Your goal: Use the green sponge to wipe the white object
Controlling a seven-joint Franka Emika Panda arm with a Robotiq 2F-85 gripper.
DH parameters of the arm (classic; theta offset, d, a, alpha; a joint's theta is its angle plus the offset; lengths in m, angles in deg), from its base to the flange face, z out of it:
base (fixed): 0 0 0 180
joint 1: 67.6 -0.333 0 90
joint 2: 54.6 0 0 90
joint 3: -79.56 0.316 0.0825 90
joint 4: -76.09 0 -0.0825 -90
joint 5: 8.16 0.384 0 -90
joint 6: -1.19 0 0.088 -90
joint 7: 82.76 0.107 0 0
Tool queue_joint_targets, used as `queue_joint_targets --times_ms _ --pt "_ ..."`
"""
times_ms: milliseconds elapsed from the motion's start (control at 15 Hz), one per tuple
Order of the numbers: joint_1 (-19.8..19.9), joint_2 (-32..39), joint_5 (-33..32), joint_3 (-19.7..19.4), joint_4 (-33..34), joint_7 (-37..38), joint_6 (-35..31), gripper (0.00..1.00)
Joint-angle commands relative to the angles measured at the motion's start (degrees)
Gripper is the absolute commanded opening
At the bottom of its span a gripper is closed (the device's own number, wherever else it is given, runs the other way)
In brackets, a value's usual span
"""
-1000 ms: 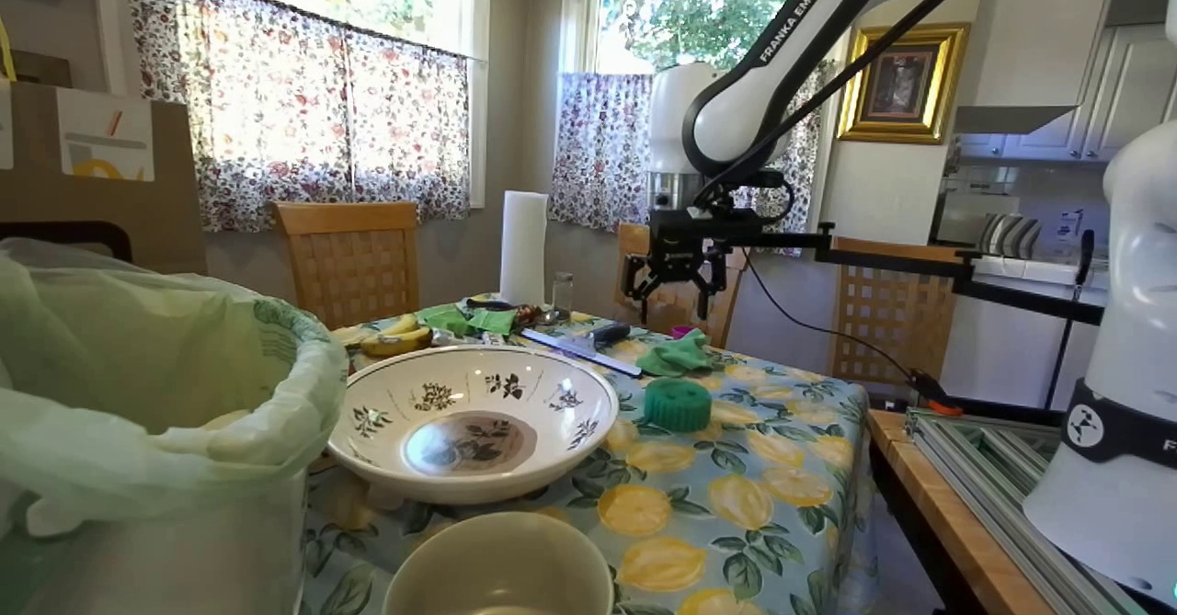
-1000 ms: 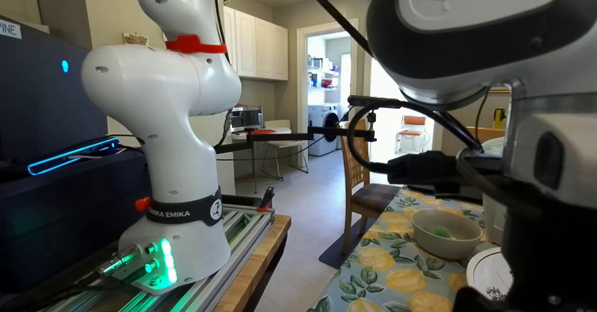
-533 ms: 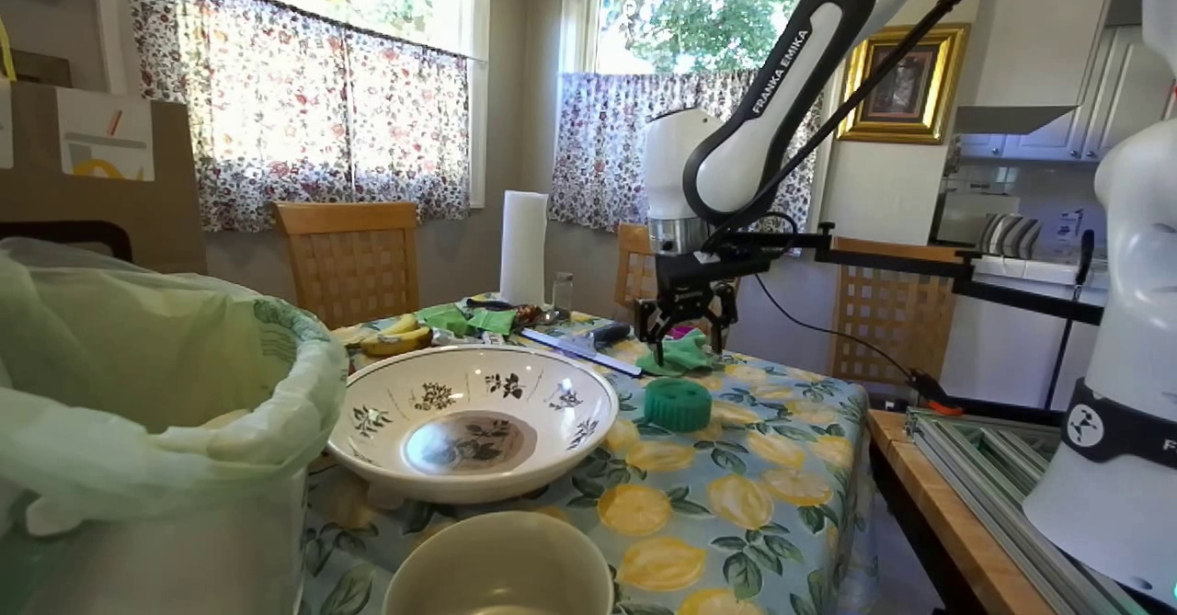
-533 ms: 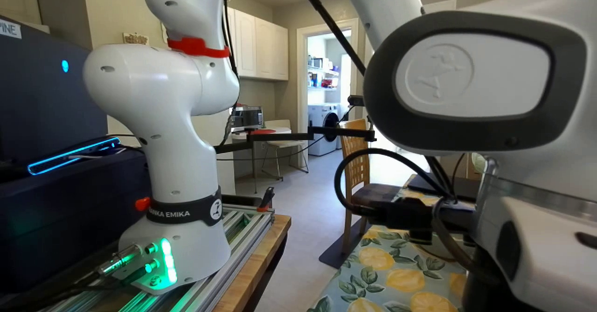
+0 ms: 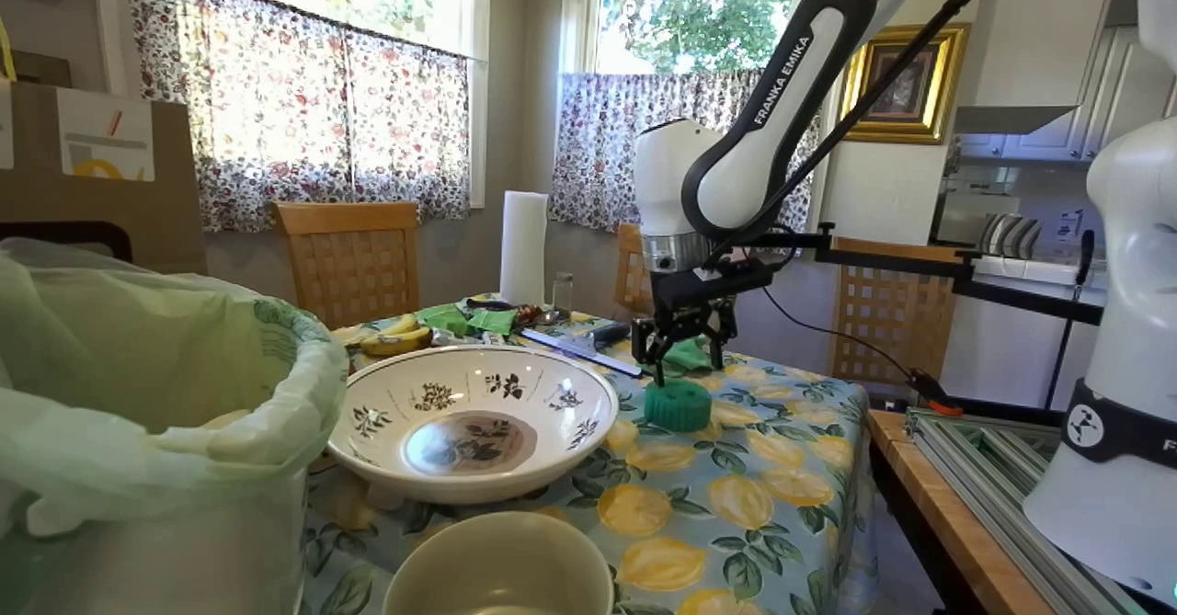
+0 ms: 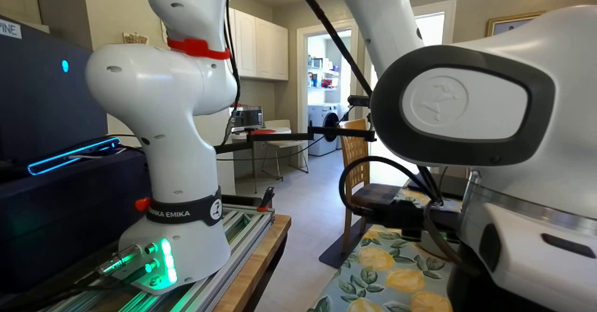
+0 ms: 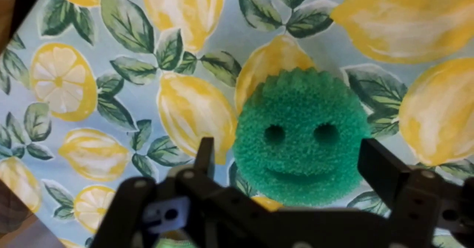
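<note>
A round green sponge (image 7: 301, 103) with a smiling face cut into it lies on the lemon-print tablecloth. My gripper (image 7: 289, 157) is open above it in the wrist view, one finger to each side and tablecloth showing beside the left one. Whether the right finger touches the sponge cannot be told. In an exterior view the gripper (image 5: 688, 373) points down just over the back of the sponge (image 5: 678, 408). The white object, a plain cream bowl (image 5: 497, 564), stands at the near edge of that view, its lower part cut off. Elsewhere the arm hides most of it.
A wide patterned dish (image 5: 561, 459) stands between sponge and bin, left of the sponge. A bin with a pale green liner (image 5: 165, 468) rises at the left. Behind the gripper lie a green cloth (image 5: 690, 355) and a long flat tool (image 5: 588, 354); a paper roll (image 5: 524, 247) stands farther back.
My gripper has come down from well above the table to just over the sponge, slowing in the last half second. Its fingers have stayed apart. Sponge, bowl and dish have not moved.
</note>
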Motion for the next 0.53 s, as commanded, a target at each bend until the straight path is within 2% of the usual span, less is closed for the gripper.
queue_joint_targets --times_ms 0,467 --pt "-1.5 1.2 0.3 -0.9 1.1 0.1 -0.1 1.0" --pt "-2.4 2.6 1.3 -0.4 3.4 0.2 0.8 1.0"
